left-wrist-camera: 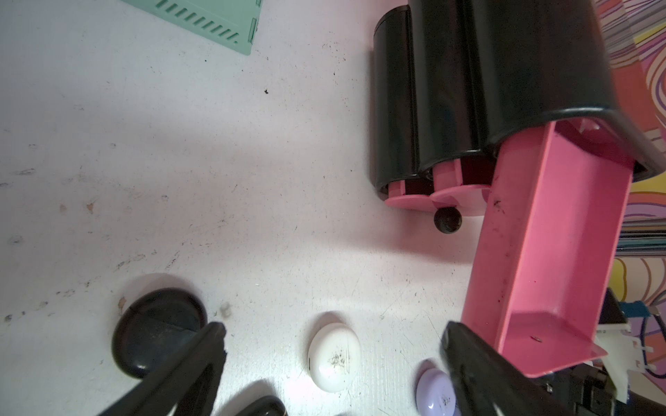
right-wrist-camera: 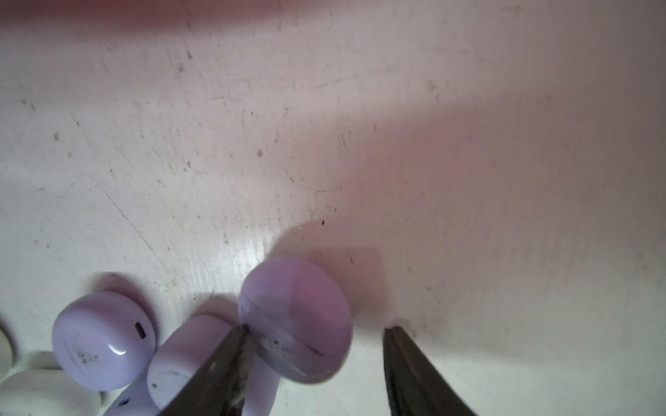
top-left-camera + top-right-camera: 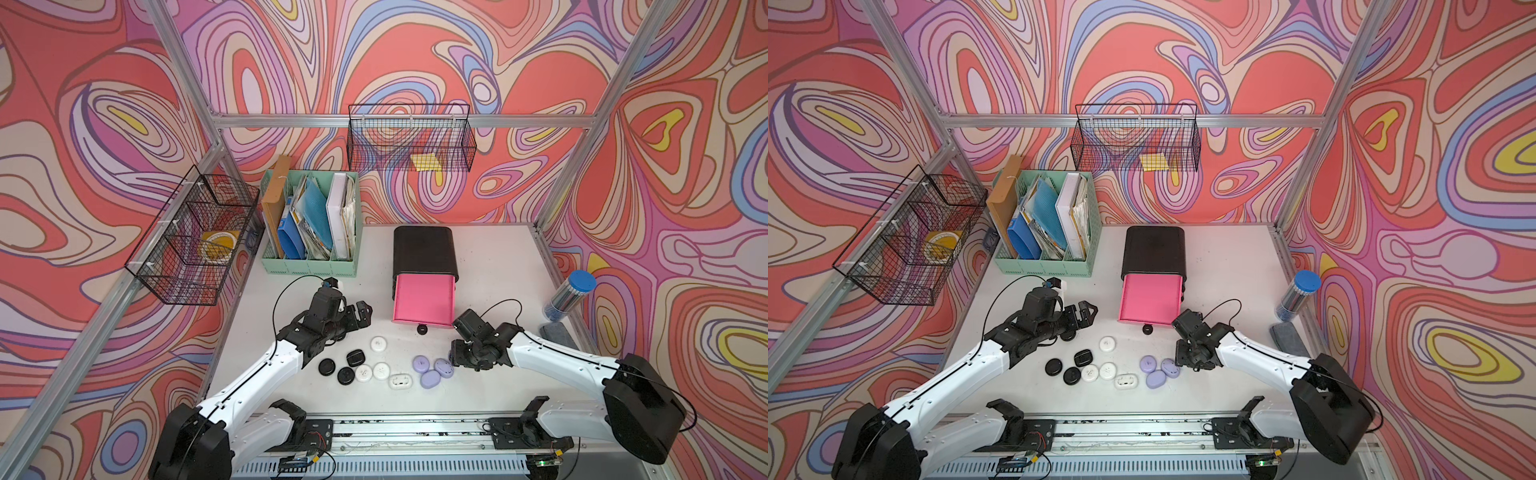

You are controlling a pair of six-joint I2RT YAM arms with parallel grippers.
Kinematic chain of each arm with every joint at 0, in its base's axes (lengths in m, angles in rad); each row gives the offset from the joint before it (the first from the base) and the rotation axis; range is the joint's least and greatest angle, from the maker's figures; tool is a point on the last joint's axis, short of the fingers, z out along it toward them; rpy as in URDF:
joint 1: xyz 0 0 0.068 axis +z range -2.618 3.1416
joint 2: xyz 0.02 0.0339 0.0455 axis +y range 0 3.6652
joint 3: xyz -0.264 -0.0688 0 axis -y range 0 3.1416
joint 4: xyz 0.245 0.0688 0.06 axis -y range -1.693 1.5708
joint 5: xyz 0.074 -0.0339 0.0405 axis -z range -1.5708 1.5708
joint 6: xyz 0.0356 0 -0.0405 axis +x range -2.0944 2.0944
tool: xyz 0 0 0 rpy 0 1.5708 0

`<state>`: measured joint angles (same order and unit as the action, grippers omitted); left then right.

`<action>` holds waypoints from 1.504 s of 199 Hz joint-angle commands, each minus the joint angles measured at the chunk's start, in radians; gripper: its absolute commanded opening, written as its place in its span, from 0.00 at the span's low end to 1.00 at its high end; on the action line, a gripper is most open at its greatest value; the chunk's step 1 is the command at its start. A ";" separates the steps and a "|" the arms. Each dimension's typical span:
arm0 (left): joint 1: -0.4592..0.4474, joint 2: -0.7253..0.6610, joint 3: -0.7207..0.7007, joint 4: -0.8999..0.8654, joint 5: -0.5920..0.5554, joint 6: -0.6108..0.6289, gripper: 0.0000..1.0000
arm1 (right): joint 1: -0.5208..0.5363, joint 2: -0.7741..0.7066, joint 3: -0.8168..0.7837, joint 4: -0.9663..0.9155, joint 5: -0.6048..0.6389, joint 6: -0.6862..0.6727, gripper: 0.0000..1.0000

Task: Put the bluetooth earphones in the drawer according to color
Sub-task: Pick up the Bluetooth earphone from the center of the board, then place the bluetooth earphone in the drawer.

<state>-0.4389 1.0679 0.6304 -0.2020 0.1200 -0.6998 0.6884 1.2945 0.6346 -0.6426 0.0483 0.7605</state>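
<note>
In a top view, the drawer (image 3: 423, 249) sits at the desk's (image 3: 498, 282) 12 o'clock, top tray (image 3: 423, 301) out. The purple earphones (image 3: 420, 364) lie at its 6 o'clock, beside the right end effector (image 3: 454, 360). In the right wrist view its jaws straddle one purple case (image 2: 295, 320), open, one finger (image 2: 230, 345) touching. We fear uneven closing squirts the slick shell aside. Left wrist view: the left end effector (image 1: 331, 329) gapes empty.

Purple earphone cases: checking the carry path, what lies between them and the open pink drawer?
In both top views, only bare table, with the open drawer's black knob sticking out at its front.
</note>
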 commanded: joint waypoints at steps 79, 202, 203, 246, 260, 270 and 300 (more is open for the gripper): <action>0.001 -0.025 -0.010 -0.001 -0.015 0.013 0.99 | 0.023 0.112 0.018 0.014 0.082 0.037 0.64; 0.002 -0.065 -0.030 -0.008 0.008 0.011 0.99 | 0.023 0.027 0.099 -0.107 0.163 0.036 0.43; 0.002 -0.066 -0.031 -0.008 0.008 0.011 0.99 | 0.023 0.023 0.102 -0.110 0.165 0.036 0.43; 0.002 -0.100 -0.061 -0.021 0.014 0.006 0.99 | 0.023 -0.049 0.234 -0.242 0.250 0.006 0.43; 0.001 -0.114 -0.070 -0.031 0.016 0.007 0.99 | 0.023 -0.061 0.303 -0.290 0.270 -0.019 0.44; 0.002 -0.126 -0.080 -0.040 0.015 0.009 0.99 | 0.023 -0.061 0.348 -0.315 0.281 -0.033 0.44; 0.001 -0.159 -0.123 -0.051 0.005 0.004 0.99 | 0.023 -0.025 0.512 -0.356 0.284 -0.101 0.44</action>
<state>-0.4389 0.9386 0.5453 -0.2188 0.1276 -0.6994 0.7078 1.2545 1.0363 -0.9379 0.2947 0.7303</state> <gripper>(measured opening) 0.988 0.514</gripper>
